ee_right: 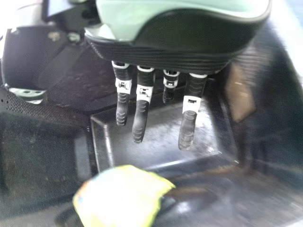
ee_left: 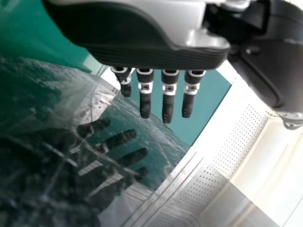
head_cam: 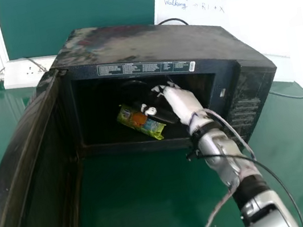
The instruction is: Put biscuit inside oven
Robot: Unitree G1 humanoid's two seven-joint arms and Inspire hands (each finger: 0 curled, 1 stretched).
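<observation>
One black oven [head_cam: 146, 42], its one door [head_cam: 35, 178] swung open at left. Two hands: the right hand [head_cam: 182, 104] within the cavity [head_cam: 96, 108], fingers extended and gripping nothing; the left hand [ee_left: 168, 99] in the left wrist view, fingers straight. One biscuit packet [head_cam: 140, 122], lying in the cavity's near part, left of the right hand. Placement appears complete; withdrawing that hand remains.

My right wrist view crops the biscuit packet [ee_right: 120, 198], seemingly too blurred to read. My head view crops the oven door [head_cam: 28, 188].
</observation>
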